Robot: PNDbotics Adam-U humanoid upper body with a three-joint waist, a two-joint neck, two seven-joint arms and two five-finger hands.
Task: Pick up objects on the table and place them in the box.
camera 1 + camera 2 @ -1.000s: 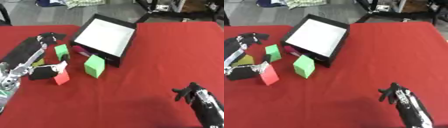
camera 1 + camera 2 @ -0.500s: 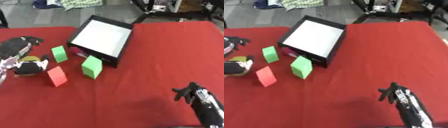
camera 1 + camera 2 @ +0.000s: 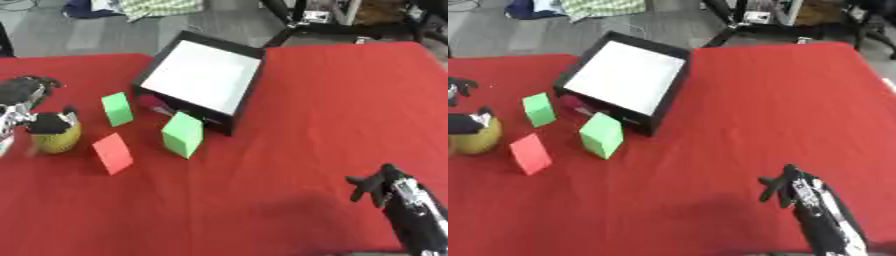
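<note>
The left hand (image 3: pixel 35 117) reaches over a yellow round fruit (image 3: pixel 55 139) at the red desk's (image 3: pixel 289 125) left edge, apparently to carry it to the black box (image 3: pixel 201 77). The right hand (image 3: pixel 385 182) idles, fingers relaxed, bottom right.

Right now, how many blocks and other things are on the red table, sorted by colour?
Green blocks: 2, a small one and a bigger one
Red block: 1
Yellow round thing: 1, with the left hand over it
Pink thing: 1, partly hidden beside the box
Black box: 1
Total: 6
</note>
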